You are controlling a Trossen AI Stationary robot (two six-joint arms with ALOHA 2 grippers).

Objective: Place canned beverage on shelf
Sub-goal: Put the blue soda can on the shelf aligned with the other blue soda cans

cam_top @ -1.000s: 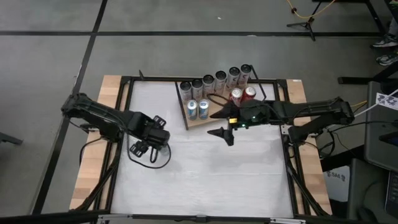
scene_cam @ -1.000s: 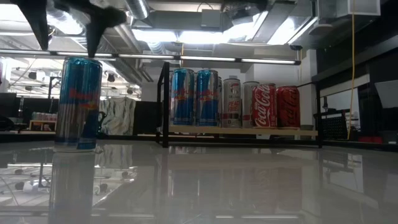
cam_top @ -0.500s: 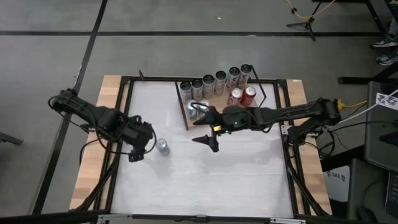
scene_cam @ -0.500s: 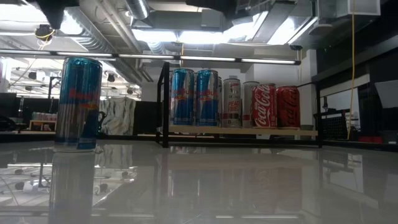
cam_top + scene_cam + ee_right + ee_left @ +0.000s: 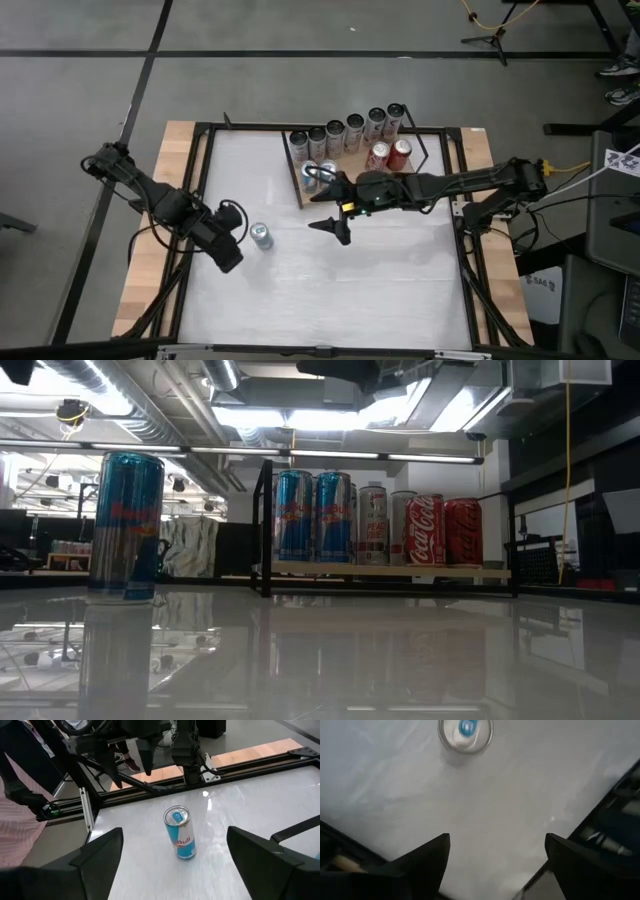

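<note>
A blue-and-silver canned beverage [image 5: 261, 236] stands upright on its base on the white table, left of centre; it also shows in the low view [image 5: 125, 525] and both wrist views [image 5: 465, 732] [image 5: 180, 840]. No gripper touches it. My left gripper [image 5: 229, 258] hangs open above the table, left of the can and a little nearer, pointing down [image 5: 495, 855]. My right gripper [image 5: 326, 206] is open, raised above the shelf's near left corner, facing the can [image 5: 172, 870]. The shelf [image 5: 306, 199], a light-brown board in a black wire frame [image 5: 390, 570], holds several cans.
On the shelf stand a back row of silver cans [image 5: 345, 130], two red cans [image 5: 390, 153] and two blue ones [image 5: 312, 515]. A black frame [image 5: 200, 128] rims the table. A person in a pink striped sleeve [image 5: 20, 830] stands beyond the table's near edge.
My left gripper has risen from over the can and drawn back toward the table's left and near edges, rolling about its own axis; the can stays standing. My right gripper has gone from the shelf toward the table's left, sinking a little, then kept still.
</note>
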